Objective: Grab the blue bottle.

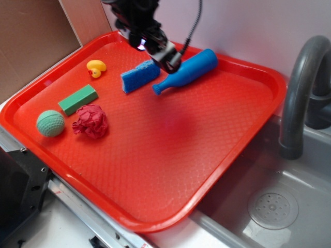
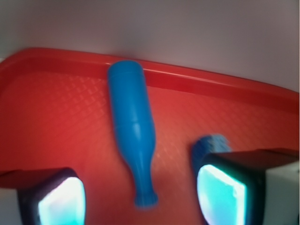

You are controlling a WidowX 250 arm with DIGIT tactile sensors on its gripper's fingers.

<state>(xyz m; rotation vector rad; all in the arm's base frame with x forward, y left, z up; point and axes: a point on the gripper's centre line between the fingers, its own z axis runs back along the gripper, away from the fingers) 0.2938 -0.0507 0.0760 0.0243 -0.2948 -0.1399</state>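
Note:
The blue bottle (image 1: 189, 71) lies on its side at the back of the red tray (image 1: 170, 155), neck pointing to the front left. My gripper (image 1: 166, 56) hovers above the tray over the bottle's neck end, open and empty. In the wrist view the bottle (image 2: 133, 129) lies lengthwise between my spread fingers, its flared neck nearest the camera. My gripper (image 2: 140, 201) stays above it, apart from it. The fingers (image 2: 220, 192) glow cyan.
A blue sponge (image 1: 139, 76) lies just left of the bottle's neck and shows behind the right finger (image 2: 211, 145). A yellow duck (image 1: 96, 67), green block (image 1: 78, 99), teal ball (image 1: 50, 123) and red crumpled cloth (image 1: 91, 122) sit at the left. A grey faucet (image 1: 302, 93) and sink are at the right.

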